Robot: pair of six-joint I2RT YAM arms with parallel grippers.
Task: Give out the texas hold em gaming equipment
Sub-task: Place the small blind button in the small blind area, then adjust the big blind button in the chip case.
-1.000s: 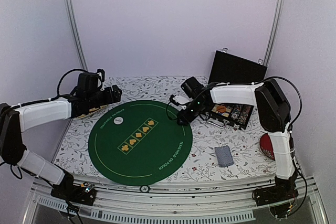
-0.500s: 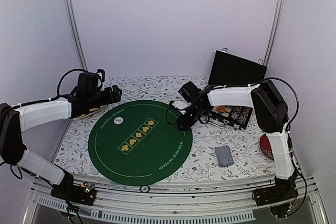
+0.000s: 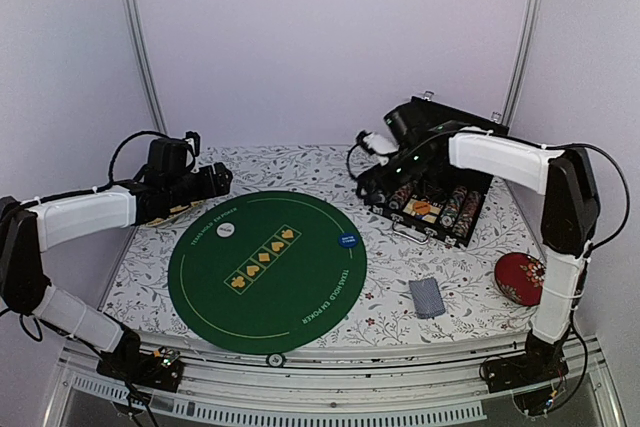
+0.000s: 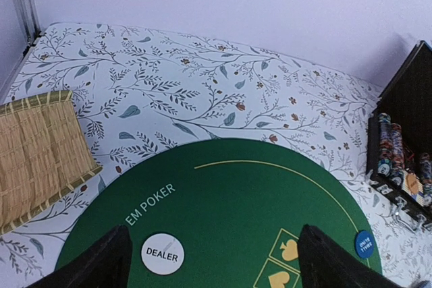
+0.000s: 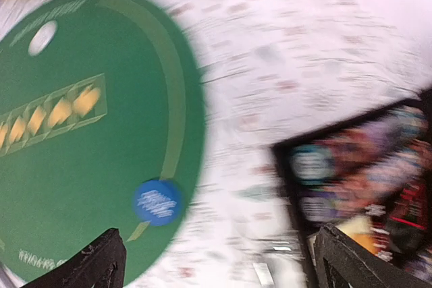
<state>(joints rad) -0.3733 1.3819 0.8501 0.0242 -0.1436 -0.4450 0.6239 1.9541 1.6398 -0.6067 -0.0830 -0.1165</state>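
A round green poker mat point(image 3: 267, 269) lies mid-table. On it are a white DEALER button point(image 3: 227, 230) point(image 4: 163, 254) and a blue button point(image 3: 348, 240) point(image 5: 156, 202) near its right edge. An open black case point(image 3: 430, 209) at the back right holds rows of poker chips point(image 4: 391, 156). A deck of cards point(image 3: 427, 297), backs up, lies near the front right. My left gripper point(image 3: 224, 179) point(image 4: 214, 247) hovers open above the mat's far left rim. My right gripper point(image 3: 372, 185) point(image 5: 217, 234) is open and empty, raised between the blue button and the case; its view is blurred.
A tan bamboo mat point(image 4: 37, 153) lies at the table's left edge under my left arm. A red round disc point(image 3: 520, 277) sits at the right edge. The case's lid point(image 3: 450, 132) stands upright behind the chips.
My right gripper has opened, left the blue button on the mat's right edge, and swung up and right toward the case. The left arm has not moved.
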